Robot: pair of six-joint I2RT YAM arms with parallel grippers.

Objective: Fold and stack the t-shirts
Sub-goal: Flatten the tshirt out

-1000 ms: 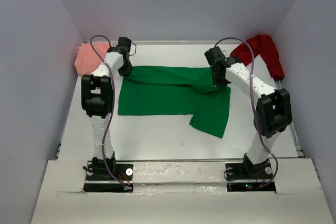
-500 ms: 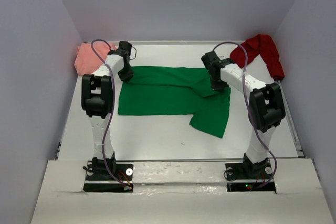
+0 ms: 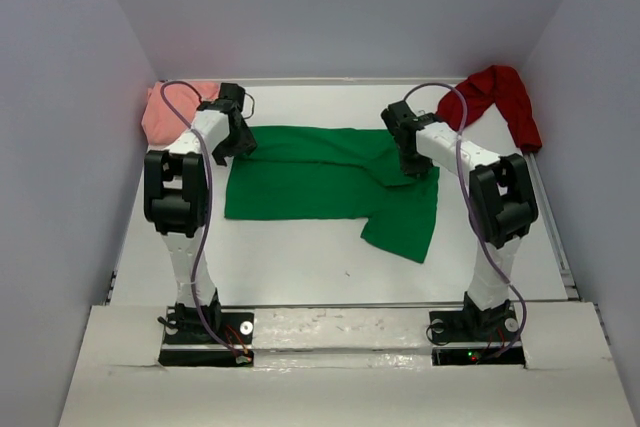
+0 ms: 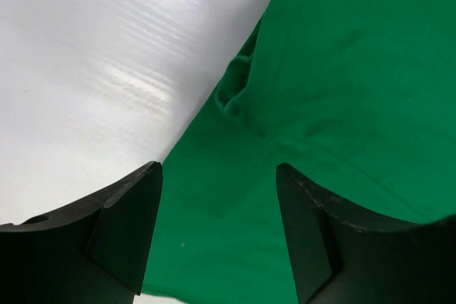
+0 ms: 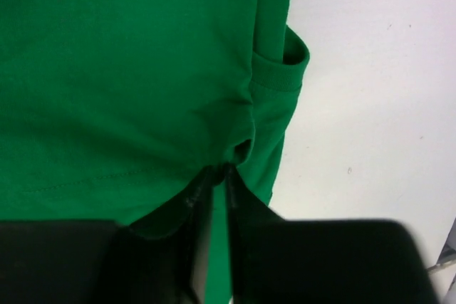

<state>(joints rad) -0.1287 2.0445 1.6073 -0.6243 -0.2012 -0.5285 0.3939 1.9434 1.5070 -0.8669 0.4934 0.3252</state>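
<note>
Seen from above, both wrists covered their own fingertips and the far corners of the green t-shirt (image 3: 300,187). The left arm (image 3: 190,147) also hid part of the salmon-pink t-shirt (image 3: 163,112). The dark red t-shirt (image 3: 495,92) was too bunched and small to read its shape. In the left wrist view the green cloth ran off the right and bottom edges. At the right gripper (image 5: 219,172), only a dark slit showed between the fingers, and whether they pinched the puckered cloth could not be told.

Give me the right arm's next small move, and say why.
Probably open the right gripper fully to let go: the left gripper stands open over the green t-shirt, while the right's jaws are barely parted, cloth bunched at their tips.
</note>
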